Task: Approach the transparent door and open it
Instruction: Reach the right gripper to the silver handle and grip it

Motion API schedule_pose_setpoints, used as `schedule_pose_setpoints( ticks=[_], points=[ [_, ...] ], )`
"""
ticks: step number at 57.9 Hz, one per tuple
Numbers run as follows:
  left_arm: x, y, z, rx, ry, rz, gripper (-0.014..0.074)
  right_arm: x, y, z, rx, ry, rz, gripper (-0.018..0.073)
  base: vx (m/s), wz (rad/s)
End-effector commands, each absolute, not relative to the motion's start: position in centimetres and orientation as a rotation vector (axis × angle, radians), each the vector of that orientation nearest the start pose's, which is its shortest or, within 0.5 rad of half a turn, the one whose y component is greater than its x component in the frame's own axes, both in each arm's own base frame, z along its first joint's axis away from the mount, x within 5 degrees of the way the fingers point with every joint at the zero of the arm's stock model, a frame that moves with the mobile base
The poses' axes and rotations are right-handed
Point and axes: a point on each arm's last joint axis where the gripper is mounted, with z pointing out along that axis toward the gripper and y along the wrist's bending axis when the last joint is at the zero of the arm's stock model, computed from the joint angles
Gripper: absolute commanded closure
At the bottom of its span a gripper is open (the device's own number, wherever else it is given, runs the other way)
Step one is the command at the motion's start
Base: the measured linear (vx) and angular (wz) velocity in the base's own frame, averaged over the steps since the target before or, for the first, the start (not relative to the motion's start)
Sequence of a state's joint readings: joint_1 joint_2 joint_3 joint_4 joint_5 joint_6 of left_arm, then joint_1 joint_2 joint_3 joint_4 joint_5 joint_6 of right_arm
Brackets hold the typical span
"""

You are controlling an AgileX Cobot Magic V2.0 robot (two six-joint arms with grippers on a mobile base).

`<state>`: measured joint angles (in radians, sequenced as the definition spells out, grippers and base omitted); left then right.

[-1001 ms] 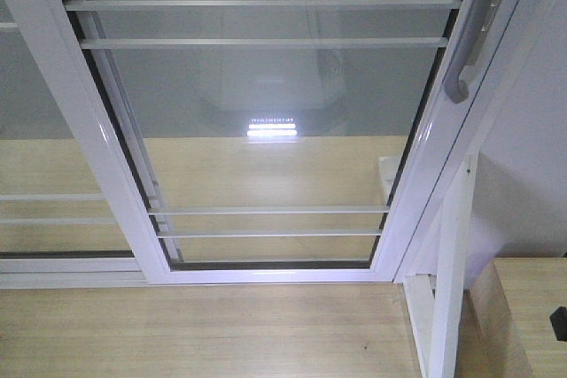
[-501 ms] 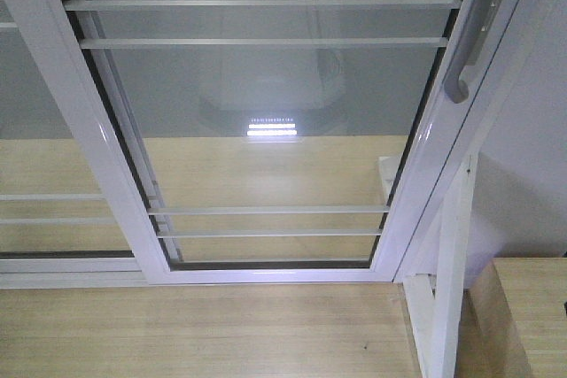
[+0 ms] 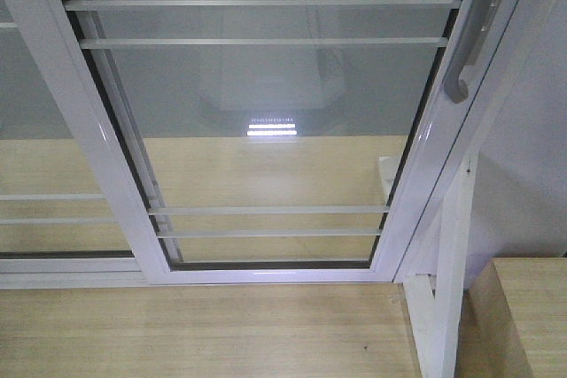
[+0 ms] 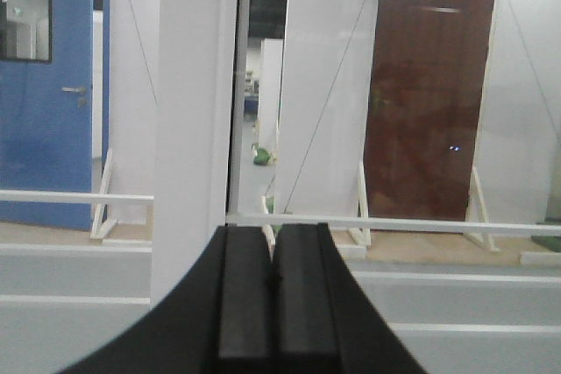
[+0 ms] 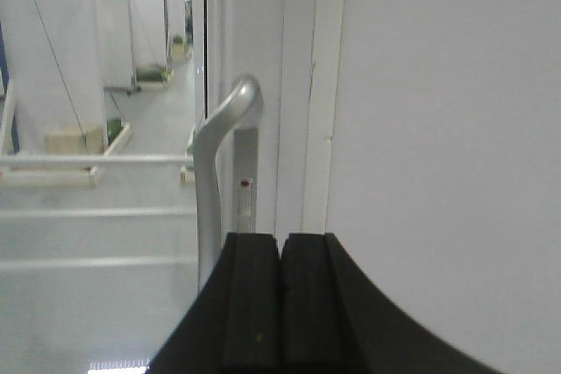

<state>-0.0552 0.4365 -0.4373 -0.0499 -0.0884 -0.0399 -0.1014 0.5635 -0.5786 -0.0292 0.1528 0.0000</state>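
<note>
The transparent door [image 3: 266,121] fills the front view: clear glass in a white frame with thin white horizontal bars. Its curved grey-white pull handle [image 3: 465,50] sits on the right stile. In the right wrist view the handle [image 5: 215,172] stands just left of and beyond my right gripper [image 5: 280,238], which is shut and empty, not touching it. My left gripper [image 4: 272,229] is shut and empty, facing a white stile [image 4: 193,102] and a horizontal bar [image 4: 394,225] of the glass. No gripper shows in the front view.
A second white-framed glass panel without a handle [image 3: 35,174] overlaps on the left. A white wall panel with a brace [image 3: 447,272] stands at the right. A wooden box edge [image 3: 523,316] is at the bottom right. Beyond the glass are a brown door [image 4: 429,94] and white partitions.
A small dark object at the right edge of the front view has gone out of sight. The door looks unmoved.
</note>
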Motion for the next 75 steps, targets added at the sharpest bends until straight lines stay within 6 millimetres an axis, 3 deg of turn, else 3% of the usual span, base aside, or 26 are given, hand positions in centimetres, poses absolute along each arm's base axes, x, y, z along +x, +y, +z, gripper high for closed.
schedule_pose_setpoints(
  ticks=[1,12,22,38,45,61,75],
  points=[
    [12.0,-0.5,35.3,-0.036,1.338,-0.116,0.0600,14.6,-1.5,35.5,0.050,1.612,-0.117,0.0565,0.00,0.00],
    [16.1,-0.7,32.8,-0.067,1.501,-0.136,0.0585,18.2,-1.9,33.0,0.079,1.753,-0.088,0.0560,0.00,0.00],
    [17.7,-0.8,31.4,-0.123,1.585,-0.183,0.0521,19.1,-2.0,32.2,0.083,1.795,-0.084,0.0478,0.00,0.00],
    [18.3,-1.0,30.7,0.002,1.629,-0.080,0.0218,19.1,-2.0,32.2,0.068,1.797,-0.096,0.0190,0.00,0.00],
    [18.3,-1.0,31.0,0.002,1.601,-0.078,0.0136,19.6,-2.0,31.8,0.126,1.811,-0.048,0.0109,0.00,0.00],
    [18.3,-1.0,31.1,0.002,1.594,-0.079,0.0125,22.8,0.1,30.8,-0.062,1.735,-0.045,0.0101,0.00,0.00],
    [18.3,-1.0,30.9,0.003,1.614,-0.078,0.0125,27.8,0.9,29.7,-0.104,1.742,-0.042,0.0101,0.00,0.00]
  ],
)
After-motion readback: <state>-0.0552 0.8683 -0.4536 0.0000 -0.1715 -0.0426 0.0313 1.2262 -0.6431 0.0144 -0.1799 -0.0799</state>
